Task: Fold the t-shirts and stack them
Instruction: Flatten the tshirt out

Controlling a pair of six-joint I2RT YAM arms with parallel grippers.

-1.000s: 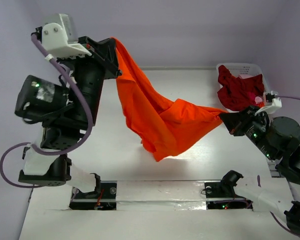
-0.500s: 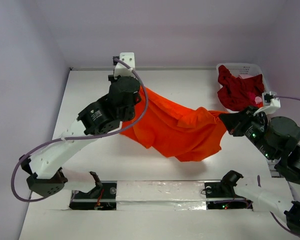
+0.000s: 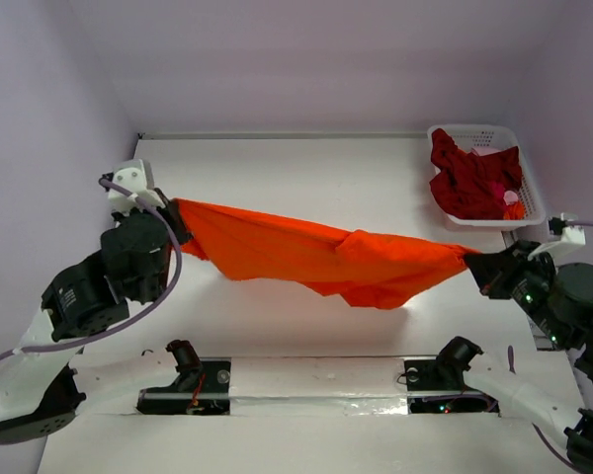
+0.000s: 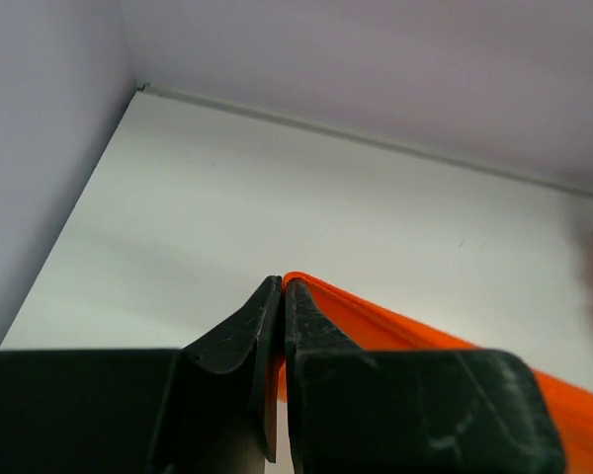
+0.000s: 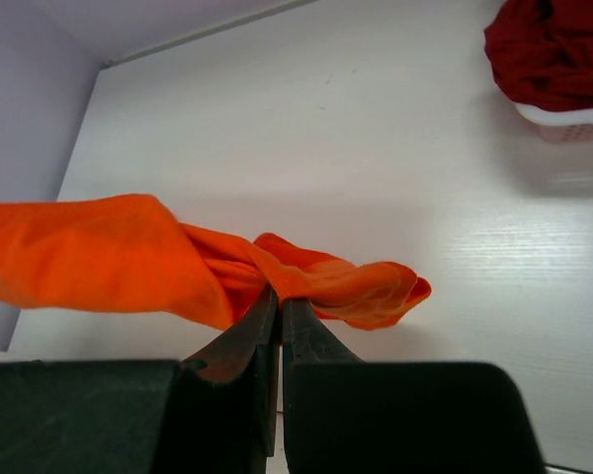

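A bright orange t-shirt (image 3: 316, 255) hangs stretched across the table between both arms, sagging in the middle. At its left end my left gripper (image 3: 178, 212) is shut on the cloth; the left wrist view shows the orange t-shirt (image 4: 395, 331) pinched at the left gripper (image 4: 282, 286). My right gripper (image 3: 471, 260) is shut on the right end; in the right wrist view the orange t-shirt (image 5: 128, 257) bunches over the right gripper (image 5: 280, 296). Dark crimson t-shirts (image 3: 469, 178) lie heaped in the basket, and these crimson t-shirts (image 5: 553, 49) also show at the right wrist view's top right.
A white lattice basket (image 3: 529, 212) stands at the table's back right corner; the basket (image 5: 563, 118) also shows in the right wrist view. Lilac walls close the left side and back. Both arm bases sit on a rail (image 3: 316, 380) at the near edge.
The left arm swung from high at the back down and left toward the near left, pulling the orange t-shirt taut. The right gripper drew back to the right and nearer. Both stayed shut.
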